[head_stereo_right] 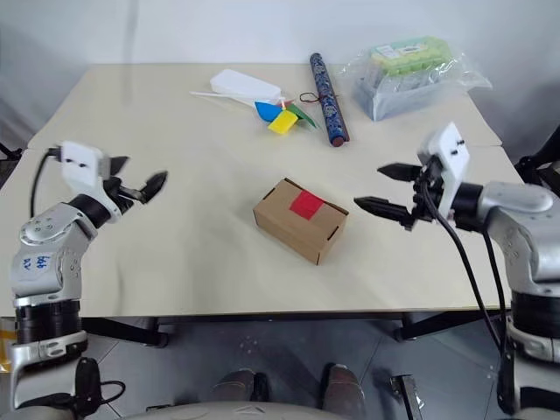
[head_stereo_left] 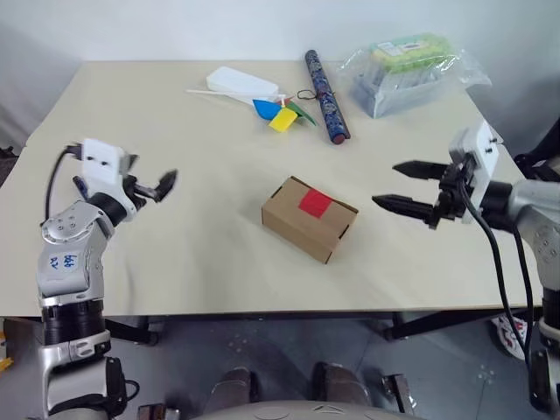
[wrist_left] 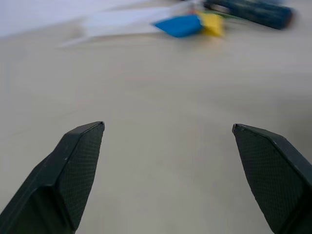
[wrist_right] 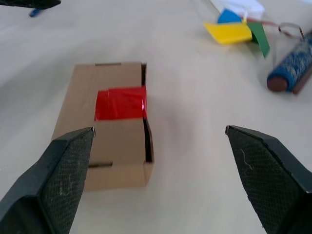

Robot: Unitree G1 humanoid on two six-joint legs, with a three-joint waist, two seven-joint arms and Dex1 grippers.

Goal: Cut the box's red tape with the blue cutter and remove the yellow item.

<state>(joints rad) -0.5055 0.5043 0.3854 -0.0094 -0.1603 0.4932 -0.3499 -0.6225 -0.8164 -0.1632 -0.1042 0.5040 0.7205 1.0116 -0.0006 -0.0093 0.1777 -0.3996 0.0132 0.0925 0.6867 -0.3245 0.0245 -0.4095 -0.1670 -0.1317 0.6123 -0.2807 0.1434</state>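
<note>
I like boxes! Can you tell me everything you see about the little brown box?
The box is small, brown corrugated cardboard, shut, lying flat and turned at an angle on the beige table. A red tape patch holds its top flap down over the seam. Small tuck slots show on its top edges. Nothing grips it; both open grippers are away from it.

The box (head_stereo_left: 309, 218) is sitting near the middle of the table (head_stereo_left: 175, 254), with the tape (head_stereo_left: 315, 203) lying on its top face. Left of the box, well apart, the left gripper (head_stereo_left: 156, 186) is hovering; right of the box, the right gripper (head_stereo_left: 404, 185) is hanging nearer. Behind the box, the tube (head_stereo_left: 327, 84) is lying, the paper pieces (head_stereo_left: 280, 114) just left of it, the bag (head_stereo_left: 407, 72) to its right.
</note>
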